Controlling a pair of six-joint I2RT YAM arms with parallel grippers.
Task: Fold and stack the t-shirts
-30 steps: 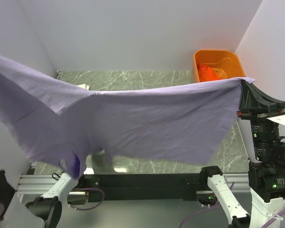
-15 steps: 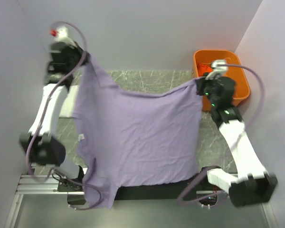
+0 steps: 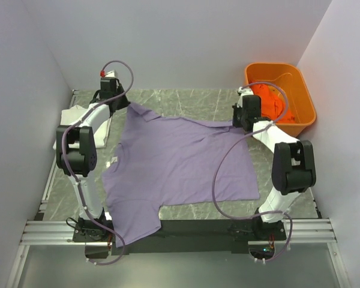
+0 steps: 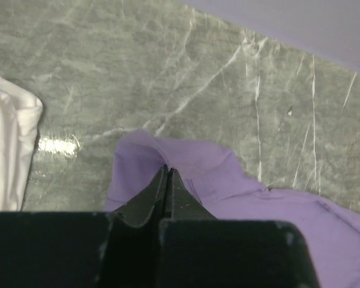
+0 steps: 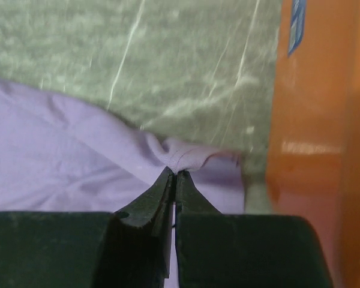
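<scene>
The lavender t-shirt (image 3: pixel 180 168) lies spread partly on the marble table, its near left part hanging over the front. My left gripper (image 3: pixel 127 107) is shut on its far left corner; in the left wrist view the cloth (image 4: pixel 216 174) sits pinched at the jaw tips (image 4: pixel 168 170). My right gripper (image 3: pixel 239 123) is shut on its far right corner; the right wrist view shows a bunched fold (image 5: pixel 186 157) at the tips (image 5: pixel 176 174). A folded white t-shirt (image 3: pixel 84 117) lies at the far left, also seen in the left wrist view (image 4: pixel 9 144). The orange t-shirt (image 3: pixel 273 99) lies in the tub.
The rigid orange plastic tub (image 3: pixel 306 96) stands at the far right corner, close to my right gripper; its wall (image 5: pixel 324 108) fills the right of the right wrist view. Grey walls close in the table on three sides. Bare marble (image 3: pixel 186 102) shows beyond the shirt.
Both arms have swung forward and down from holding the lavender shirt high in the air. The shirt now lies partly on the table, its far corners still gripped.
</scene>
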